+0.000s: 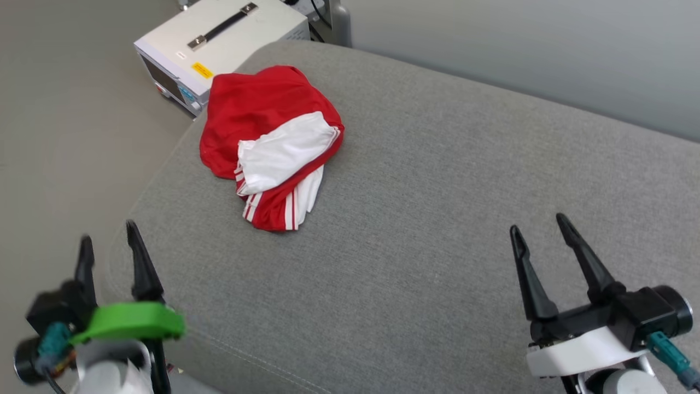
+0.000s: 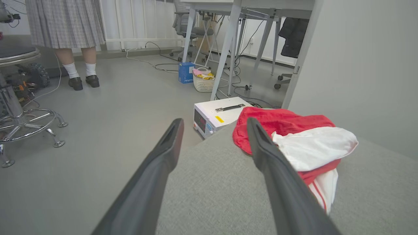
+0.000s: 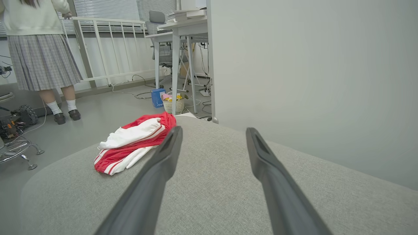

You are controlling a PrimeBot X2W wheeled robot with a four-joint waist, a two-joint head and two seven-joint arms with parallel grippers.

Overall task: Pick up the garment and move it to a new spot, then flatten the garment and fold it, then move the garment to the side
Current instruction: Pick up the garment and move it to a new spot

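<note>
Both tools move over the grey woven-fabric cushion, nothing held. Left gripper: long dark fingers spread wide, empty, hanging at the cushion's near left edge. Right gripper: fingers equally apart, empty, over the near right part of the cushion. The red short-sleeved jersey shirt with white, red-striped sleeves lies crumpled in a loose heap on the cushion, ahead of both tools and not touching either. From the left gripper it sits forward and a little to the right; in the left wrist view the heap begins just past that gripper's right fingertip. From the right gripper it is forward and well off to the left, with a wide stretch of bare cushion between. So the left arm is the nearer one, by my reading. The heap's long axis runs roughly away from me: red bulk at the far end, striped sleeve edges at the end nearest the grippers. A white sleeve is draped across the top. I judge the pick-up not yet begun; a reach forward and slightly right by the left arm should meet the striped near end first. A white box-shaped instrument with a black handle sits on the floor just beyond the heap's far end.
</note>
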